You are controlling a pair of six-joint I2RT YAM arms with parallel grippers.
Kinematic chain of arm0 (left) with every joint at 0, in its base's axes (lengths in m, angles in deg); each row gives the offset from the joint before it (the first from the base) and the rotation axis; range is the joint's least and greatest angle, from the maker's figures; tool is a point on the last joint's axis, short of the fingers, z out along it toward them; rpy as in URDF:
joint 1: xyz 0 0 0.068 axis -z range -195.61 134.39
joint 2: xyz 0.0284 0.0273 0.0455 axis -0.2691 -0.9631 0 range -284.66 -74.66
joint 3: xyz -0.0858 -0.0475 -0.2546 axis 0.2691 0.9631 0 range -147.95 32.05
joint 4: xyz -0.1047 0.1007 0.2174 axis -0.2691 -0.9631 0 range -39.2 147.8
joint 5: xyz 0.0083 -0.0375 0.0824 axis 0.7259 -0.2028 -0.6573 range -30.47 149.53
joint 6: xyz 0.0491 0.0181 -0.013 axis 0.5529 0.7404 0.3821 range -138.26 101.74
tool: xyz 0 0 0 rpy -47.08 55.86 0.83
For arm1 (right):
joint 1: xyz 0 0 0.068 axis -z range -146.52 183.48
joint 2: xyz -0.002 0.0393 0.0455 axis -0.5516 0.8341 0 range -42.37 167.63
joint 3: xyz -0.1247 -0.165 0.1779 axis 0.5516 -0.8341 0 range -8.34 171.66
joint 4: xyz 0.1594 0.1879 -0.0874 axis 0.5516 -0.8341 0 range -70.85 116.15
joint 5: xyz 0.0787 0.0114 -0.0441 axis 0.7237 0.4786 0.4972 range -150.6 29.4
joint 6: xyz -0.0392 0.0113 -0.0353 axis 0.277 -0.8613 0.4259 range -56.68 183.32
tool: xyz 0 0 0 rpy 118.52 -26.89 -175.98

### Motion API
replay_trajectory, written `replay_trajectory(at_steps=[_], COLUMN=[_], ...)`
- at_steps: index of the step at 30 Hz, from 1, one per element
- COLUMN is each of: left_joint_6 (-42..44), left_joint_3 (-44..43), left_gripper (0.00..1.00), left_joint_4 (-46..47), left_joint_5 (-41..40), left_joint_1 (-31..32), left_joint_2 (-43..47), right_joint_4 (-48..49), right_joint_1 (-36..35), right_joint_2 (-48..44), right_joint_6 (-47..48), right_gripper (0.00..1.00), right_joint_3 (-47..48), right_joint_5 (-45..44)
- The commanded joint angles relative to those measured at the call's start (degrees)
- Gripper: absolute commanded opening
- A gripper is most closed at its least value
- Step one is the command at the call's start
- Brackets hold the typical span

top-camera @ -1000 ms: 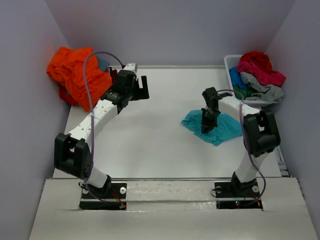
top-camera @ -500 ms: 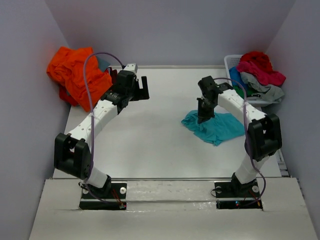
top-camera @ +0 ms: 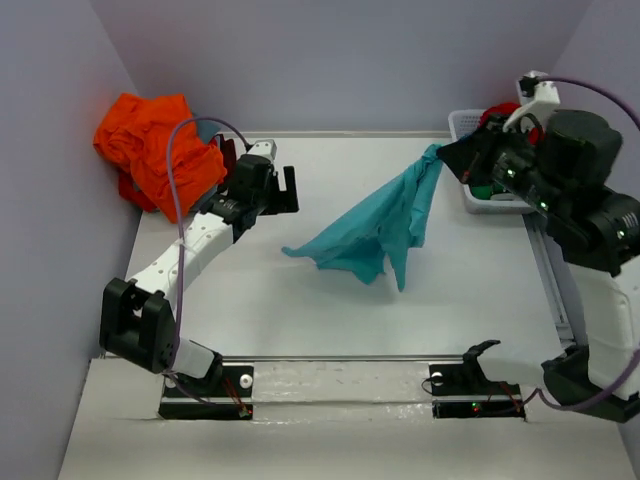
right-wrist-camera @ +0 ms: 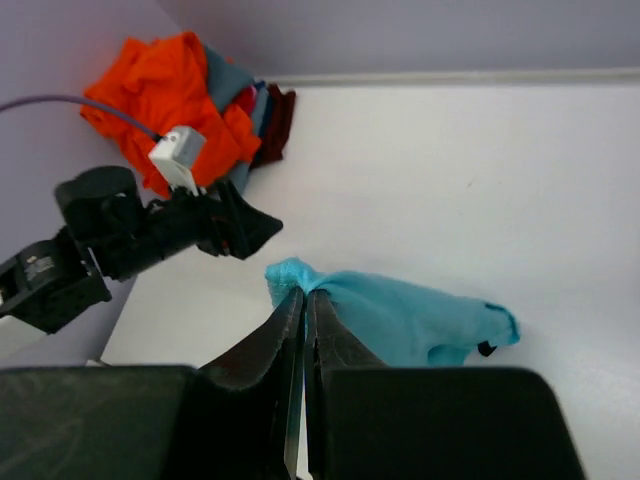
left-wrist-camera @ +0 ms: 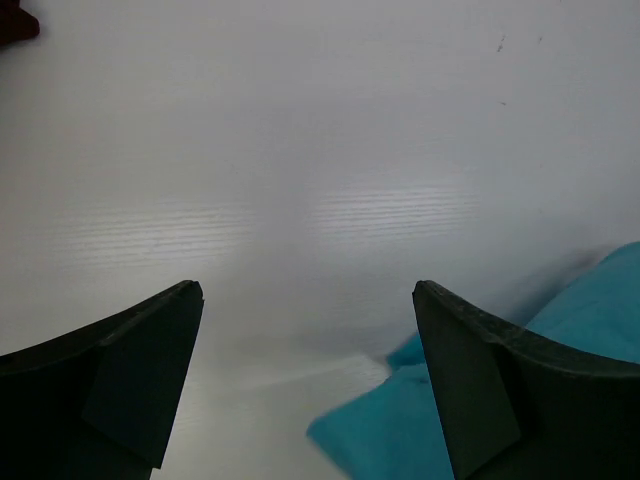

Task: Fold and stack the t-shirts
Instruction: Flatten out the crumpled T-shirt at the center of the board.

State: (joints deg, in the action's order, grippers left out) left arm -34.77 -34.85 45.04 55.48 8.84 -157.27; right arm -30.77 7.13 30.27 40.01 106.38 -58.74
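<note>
The turquoise t-shirt (top-camera: 375, 228) hangs in the air over the table's middle, pinched at its top corner by my right gripper (top-camera: 441, 153), which is raised high at the right and shut on it. In the right wrist view the cloth (right-wrist-camera: 400, 318) bunches at the fingertips. My left gripper (top-camera: 283, 180) hovers open at the back left, nothing between its fingers; in its wrist view the shirt's lower edge (left-wrist-camera: 430, 430) shows between the jaws. An orange t-shirt pile (top-camera: 155, 145) lies at the back left corner.
A white slatted basket (top-camera: 466, 130) stands at the back right with red and green shirts in it, mostly hidden behind the right arm. Slate grey and maroon cloth (right-wrist-camera: 262, 100) lies beside the orange pile. Purple walls close in the table on three sides.
The right gripper shut on the turquoise shirt on the table and lifted it high toward the back right; the shirt now hangs stretched out. The left arm shifted only slightly.
</note>
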Motion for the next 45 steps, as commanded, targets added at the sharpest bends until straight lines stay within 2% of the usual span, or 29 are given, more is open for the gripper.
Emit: replay_trajectory(at_steps=[1,3,5,6,8,15,19,24,26,28,31,36,38,40,45], left_joint_6=[-0.89,-1.24,-1.50,-1.68,-1.77,-1.33,-1.42,-1.59,-1.68,-1.51,-0.80,-0.36,-0.19,-0.19,-1.50], left_joint_3=[1.94,2.20,2.21,2.21,1.86,2.03,2.73,2.56,2.29,2.38,3.17,3.00,2.65,3.08,4.48], left_gripper=[0.99,0.99,0.99,0.99,0.99,0.99,0.99,0.99,0.99,0.99,0.96,0.88,0.83,0.81,0.63], left_joint_4=[2.03,2.29,2.30,2.38,2.47,2.21,2.91,3.26,3.26,3.87,5.28,3.54,2.12,0.37,-3.94], left_joint_5=[-2.01,-2.01,-2.10,-2.27,-2.45,-3.42,-3.24,-3.06,-2.98,-2.02,2.11,11.16,11.61,10.39,8.45], left_joint_1=[0.51,1.13,1.66,1.66,2.27,2.80,2.80,2.80,2.80,2.80,2.80,5.07,6.74,10.26,17.02], left_joint_2=[3.77,3.60,3.24,2.98,2.72,2.63,2.45,1.49,1.31,1.13,0.78,-3.34,-5.18,-5.72,-6.60], right_joint_4=[12.06,14.47,6.42,2.74,-0.64,3.84,-2.48,1.82,0.33,3.20,9.36,5.25,6.30,5.52,4.81], right_joint_1=[-0.46,-0.46,-0.46,-0.46,-0.46,-1.07,-1.07,-5.20,-8.01,-11.07,-11.09,-11.62,-11.62,-11.62,-11.62], right_joint_2=[-9.78,-13.65,-10.00,-4.93,-2.62,-0.48,5.74,6.72,7.77,6.21,1.21,3.91,3.65,4.08,4.88], right_joint_6=[5.72,5.56,5.03,4.16,2.49,1.25,2.74,2.57,3.62,6.33,7.40,6.96,6.53,6.35,6.43], right_gripper=[0.07,0.07,0.07,0.07,0.07,0.07,0.07,0.07,0.07,0.07,0.07,0.07,0.07,0.07,0.07], right_joint_3=[-5.42,-9.67,-7.24,-5.92,-7.47,-8.02,-1.00,-1.43,2.25,1.14,-3.87,-1.51,-2.30,-1.87,-2.04], right_joint_5=[-7.74,-11.34,-15.57,-16.01,-13.50,-11.97,-15.05,-17.51,-21.63,-24.79,-26.03,-27.19,-25.95,-26.30,-26.48])
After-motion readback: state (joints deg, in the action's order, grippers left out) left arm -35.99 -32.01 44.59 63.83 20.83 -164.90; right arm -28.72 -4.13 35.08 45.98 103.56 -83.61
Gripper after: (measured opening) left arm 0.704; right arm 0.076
